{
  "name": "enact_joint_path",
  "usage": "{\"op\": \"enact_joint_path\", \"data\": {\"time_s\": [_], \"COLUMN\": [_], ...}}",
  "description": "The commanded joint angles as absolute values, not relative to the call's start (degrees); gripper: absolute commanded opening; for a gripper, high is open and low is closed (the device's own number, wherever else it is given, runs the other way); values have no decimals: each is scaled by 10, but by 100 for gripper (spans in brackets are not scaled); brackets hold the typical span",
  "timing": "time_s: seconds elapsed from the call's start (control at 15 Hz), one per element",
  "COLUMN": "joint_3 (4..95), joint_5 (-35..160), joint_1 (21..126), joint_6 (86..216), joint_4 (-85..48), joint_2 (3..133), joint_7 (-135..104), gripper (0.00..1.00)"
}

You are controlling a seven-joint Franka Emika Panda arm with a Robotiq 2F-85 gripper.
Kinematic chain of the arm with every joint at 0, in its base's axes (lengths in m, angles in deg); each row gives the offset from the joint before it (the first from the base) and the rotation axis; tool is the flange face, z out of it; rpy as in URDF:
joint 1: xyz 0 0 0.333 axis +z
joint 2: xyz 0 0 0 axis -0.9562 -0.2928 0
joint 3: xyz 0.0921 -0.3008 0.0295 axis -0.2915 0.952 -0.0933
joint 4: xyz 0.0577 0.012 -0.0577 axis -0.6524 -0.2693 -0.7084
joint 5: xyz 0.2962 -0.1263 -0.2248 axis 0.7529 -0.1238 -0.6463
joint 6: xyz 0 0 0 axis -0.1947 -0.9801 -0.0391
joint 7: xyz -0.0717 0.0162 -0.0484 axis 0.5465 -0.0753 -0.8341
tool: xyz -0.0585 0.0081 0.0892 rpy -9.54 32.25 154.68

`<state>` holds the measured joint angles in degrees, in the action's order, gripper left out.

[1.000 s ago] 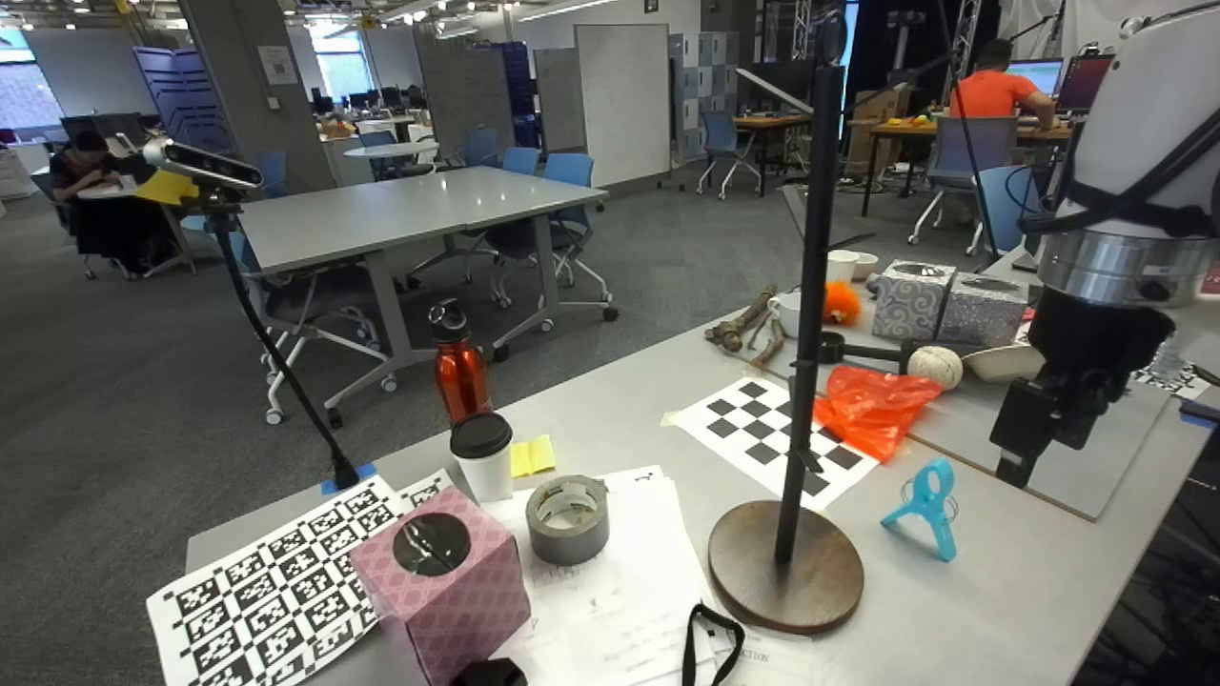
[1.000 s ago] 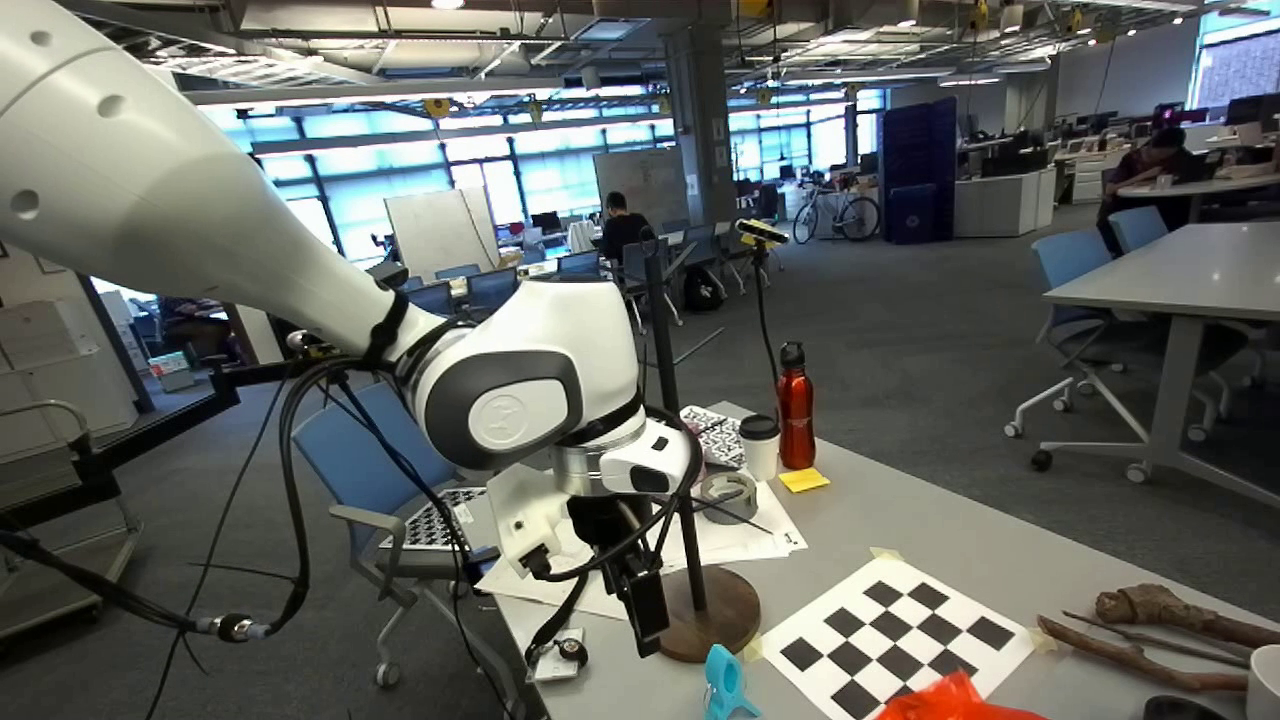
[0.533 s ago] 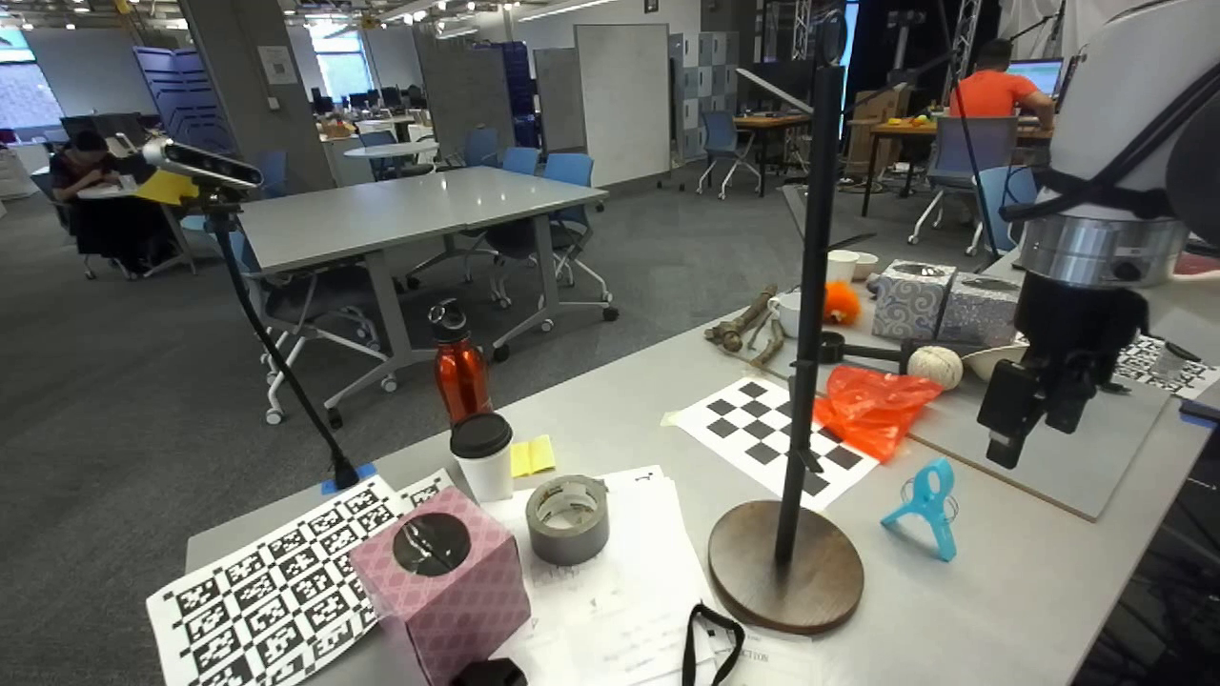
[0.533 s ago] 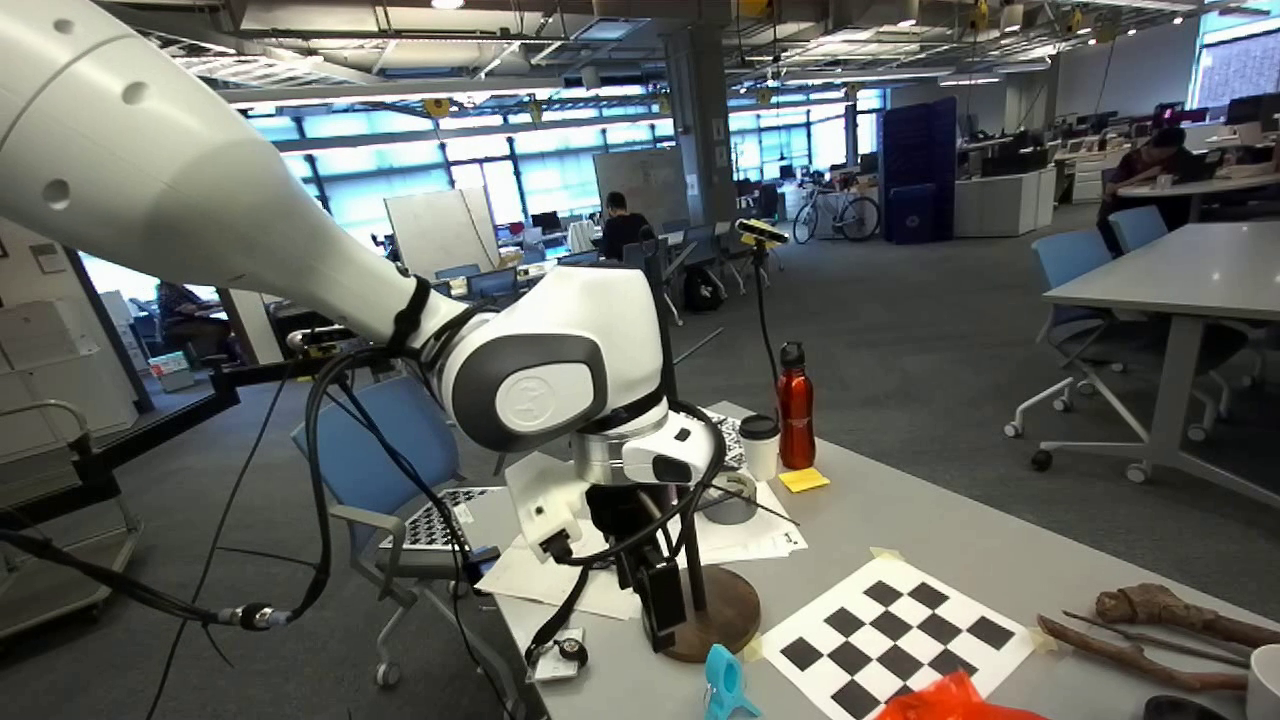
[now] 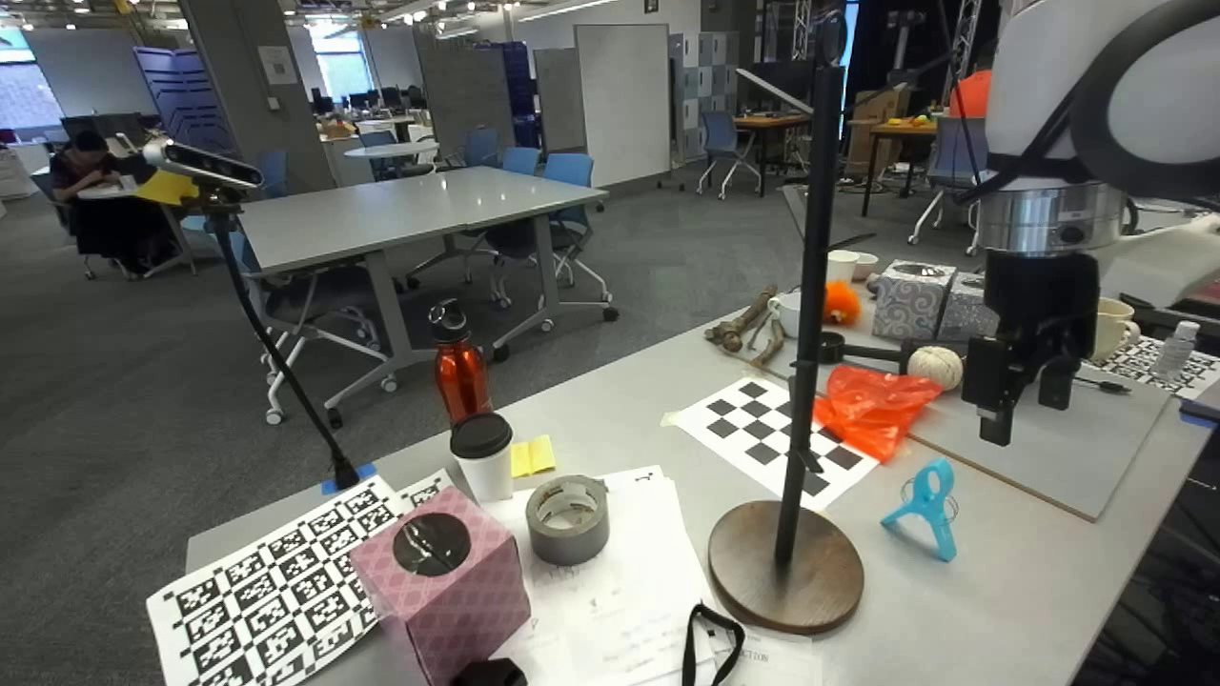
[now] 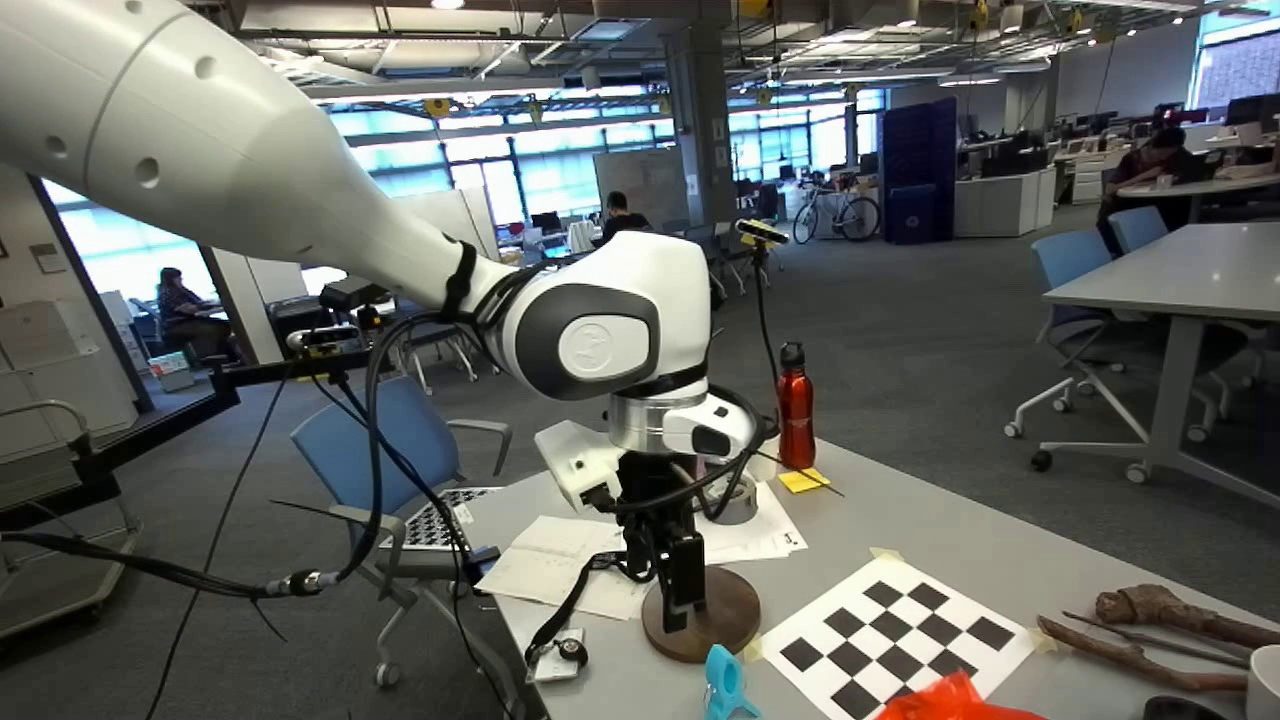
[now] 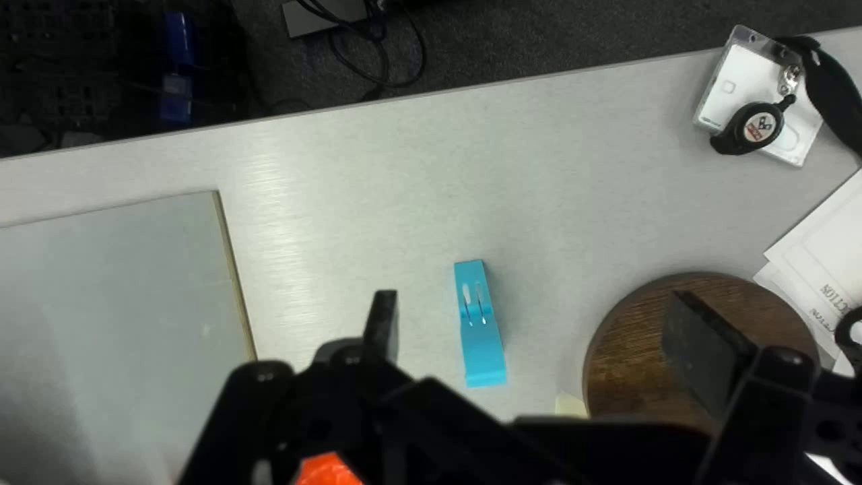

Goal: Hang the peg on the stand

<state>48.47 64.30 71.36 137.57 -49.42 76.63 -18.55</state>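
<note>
One light-blue peg [image 7: 482, 345], standing on splayed legs on a grey table [image 5: 1039, 562] near one black stand [image 5: 809, 324]; gripper [image 5: 1025, 415] above, jaws wide apart

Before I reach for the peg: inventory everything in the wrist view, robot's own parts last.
Peg: 1, light blue, near centre
Stand: 1, brown base showing, lower right
Tape: 1, pale yellow, beside the stand
Board: 1, grey, left
Plastic bag: 1, orange-red, bottom edge
Badge: 1, white, upper right
Strap: 1, black, upper right
Papers: at least 2, white, right edge
Unidentified loop: 1, black, right edge
Table: 1, pale grey, middle
Floor: 1, dark grey, top
Cables: count unclear, black, top
Boxy thing: 1, grey, top
Unidentified patches: 2, blue, top left
Gripper: 1, black, bottom, jaws apart, nothing held
</note>
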Motion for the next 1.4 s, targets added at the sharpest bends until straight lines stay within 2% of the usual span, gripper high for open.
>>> {"op": "enact_joint_path", "data": {"time_s": [0.0,0.87,1.33], "joint_3": [486,480,486], "joint_5": [663,762,761], "joint_1": [700,647,646], "joint_6": [1318,1288,1306], "joint_4": [-417,-323,-334], "joint_2": [705,607,600], "joint_7": [-141,-35,-51], "gripper": [100,100,100]}}
